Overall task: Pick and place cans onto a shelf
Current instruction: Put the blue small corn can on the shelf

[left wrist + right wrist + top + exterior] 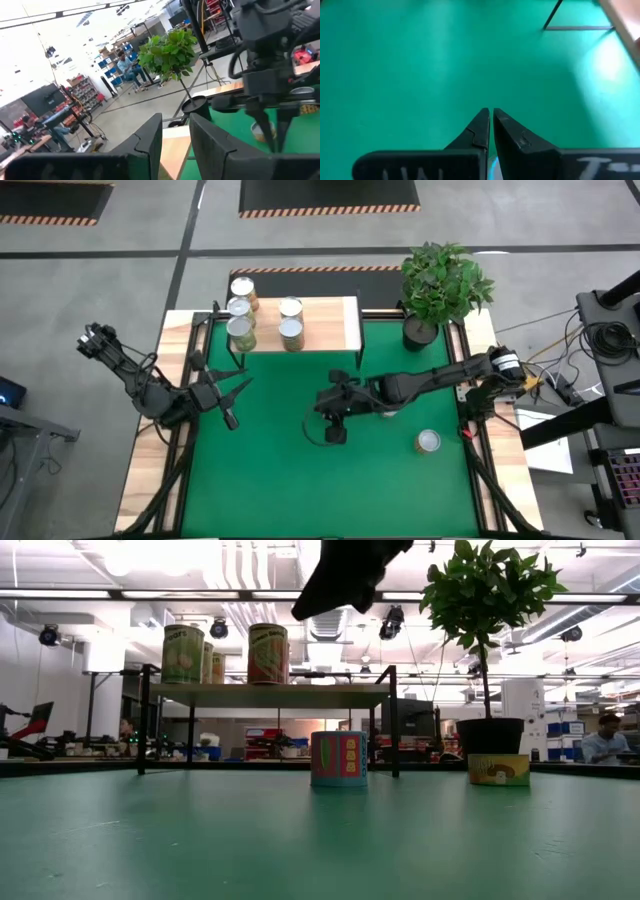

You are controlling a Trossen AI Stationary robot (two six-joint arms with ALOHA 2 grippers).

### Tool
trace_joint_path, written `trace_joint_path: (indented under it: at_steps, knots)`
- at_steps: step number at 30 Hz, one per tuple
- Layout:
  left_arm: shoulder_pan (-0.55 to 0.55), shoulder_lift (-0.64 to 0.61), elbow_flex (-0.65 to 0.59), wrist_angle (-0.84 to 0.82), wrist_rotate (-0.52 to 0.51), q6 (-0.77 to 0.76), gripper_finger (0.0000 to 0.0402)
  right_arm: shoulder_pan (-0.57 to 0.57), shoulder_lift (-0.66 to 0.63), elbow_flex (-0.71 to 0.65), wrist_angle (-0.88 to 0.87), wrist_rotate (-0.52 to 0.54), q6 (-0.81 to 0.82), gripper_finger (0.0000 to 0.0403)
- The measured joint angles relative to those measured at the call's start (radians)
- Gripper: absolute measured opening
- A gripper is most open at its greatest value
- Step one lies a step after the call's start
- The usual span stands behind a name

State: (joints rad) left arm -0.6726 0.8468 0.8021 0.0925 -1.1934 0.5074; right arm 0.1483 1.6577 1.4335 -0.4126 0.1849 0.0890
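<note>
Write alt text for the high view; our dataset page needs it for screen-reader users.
Five cans stand on the pale-wood shelf at the green mat's far edge, and two more cans sit on the mat. The right gripper, shut and empty, hangs over mid-mat; the left gripper waits at the left edge across the mat from a potted plant.

Five cans (243,288) stand on one shelf (325,320). Two more cans (428,442) stand on the green mat (270,470). There is one potted plant (440,285), and two arms.
</note>
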Motion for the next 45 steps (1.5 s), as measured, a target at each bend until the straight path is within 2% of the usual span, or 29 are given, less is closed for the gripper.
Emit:
trace_joint_path:
  at_steps: [11, 20, 37, 41, 45]
  knots:
    - [0.0, -0.002, 0.0, 0.039, 0.006, 0.078, 0.0081, 0.024, 0.0, -0.13, 0.143, 0.001, 0.076, 0.0013]
    - [0.021, -0.002, 0.0, 0.04, 0.007, 0.094, 0.0081, 0.013, 0.001, -0.167, 0.163, 0.012, 0.095, 0.0013]
    - [0.022, -0.001, 0.0, 0.05, 0.008, 0.012, 0.0081, 0.009, 0.001, -0.173, 0.132, 0.027, -0.039, 0.0015]
    - [0.022, 0.004, 0.0, 0.05, 0.008, -0.012, 0.0081, -0.008, 0.001, -0.173, 0.132, 0.027, -0.052, 0.0038]
    - [0.022, 0.016, 0.0, 0.05, 0.008, -0.016, 0.0081, -0.025, 0.001, -0.173, 0.106, 0.031, -0.036, 0.0091]
